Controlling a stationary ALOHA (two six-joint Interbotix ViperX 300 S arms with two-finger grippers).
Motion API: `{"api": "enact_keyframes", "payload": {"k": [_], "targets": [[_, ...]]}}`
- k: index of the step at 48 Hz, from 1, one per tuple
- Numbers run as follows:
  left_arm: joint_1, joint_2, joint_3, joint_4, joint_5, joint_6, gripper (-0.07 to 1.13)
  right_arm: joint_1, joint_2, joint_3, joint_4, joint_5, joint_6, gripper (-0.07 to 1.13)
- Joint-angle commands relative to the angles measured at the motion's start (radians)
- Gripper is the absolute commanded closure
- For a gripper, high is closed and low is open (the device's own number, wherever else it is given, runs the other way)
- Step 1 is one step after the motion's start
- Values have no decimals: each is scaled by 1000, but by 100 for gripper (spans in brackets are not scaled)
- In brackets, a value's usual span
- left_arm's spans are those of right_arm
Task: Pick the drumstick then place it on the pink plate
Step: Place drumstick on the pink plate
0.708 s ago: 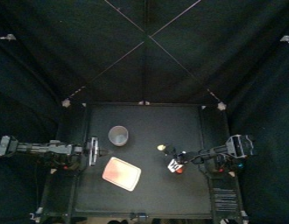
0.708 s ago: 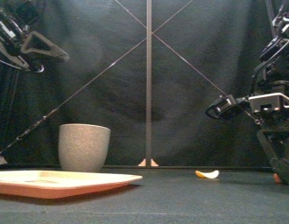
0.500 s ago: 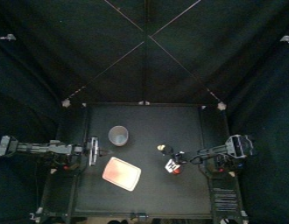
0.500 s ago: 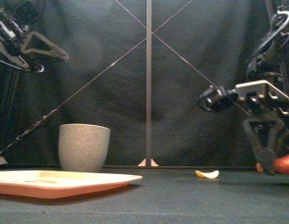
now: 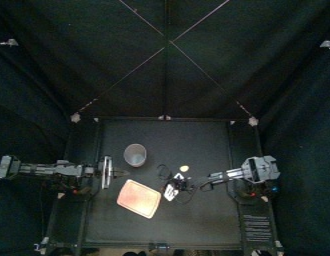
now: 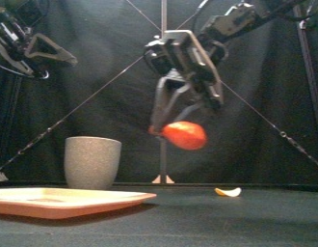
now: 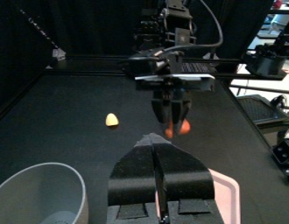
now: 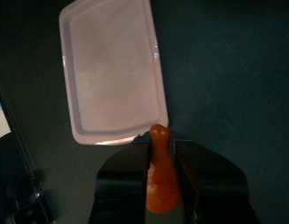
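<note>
While right end effector (image 6: 184, 118) clamps drumstick (image 8: 160, 171) | long axis along jaws | tip toward pink plate (image 8: 112, 70)

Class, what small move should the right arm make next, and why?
Probably carry the drumstick sideways until it is over the plate: the right end effector holds it high in the air, just short of the plate's edge.

Orange drumstick (image 6: 185, 135) aloft (clamped); pink plate (image 6: 71, 201) flat.
</note>
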Motion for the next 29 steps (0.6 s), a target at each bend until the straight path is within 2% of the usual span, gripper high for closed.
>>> {"api": "enact_keyframes", "payload": {"k": [1, 15, 23, 29], "targets": [[6, 3, -14, 9, -9, 2, 106, 3, 72, -121, -32, -14, 3, 61], [8, 3, -3, 17, -11, 2, 106, 18, 268, -376, -52, 0, 3, 61], [8, 3, 2, 21, -9, 2, 106, 18, 308, -426, -54, 54, 3, 60], [8, 3, 3, 31, -9, 2, 106, 25, 318, -445, -67, 80, 0, 54]]}}
